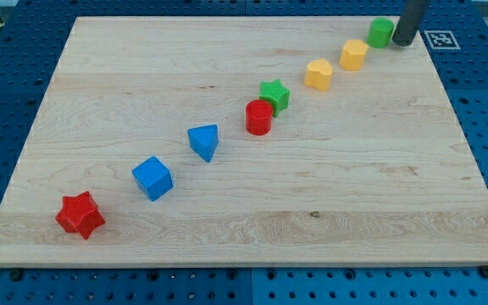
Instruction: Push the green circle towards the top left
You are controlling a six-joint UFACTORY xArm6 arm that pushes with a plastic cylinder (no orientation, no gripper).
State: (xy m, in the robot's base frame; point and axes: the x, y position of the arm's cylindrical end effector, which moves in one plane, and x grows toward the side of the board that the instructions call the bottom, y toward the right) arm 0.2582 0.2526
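Note:
The green circle (pixel 380 32) stands near the board's top right corner. My tip (pixel 402 41) is at the lower end of the dark rod, just to the view's right of the green circle, touching or nearly touching it. To the circle's lower left lies a diagonal row: a yellow block (pixel 353 54), a yellow heart-like block (pixel 318 74), a green star (pixel 274 94), a red cylinder (pixel 259 117), a blue triangle (pixel 203 141), a blue cube (pixel 152 178) and a red star (pixel 80 215).
The wooden board (pixel 125 68) lies on a blue perforated table. A white marker tag (pixel 440 39) sits just off the board's top right corner. The board's top edge runs close behind the green circle.

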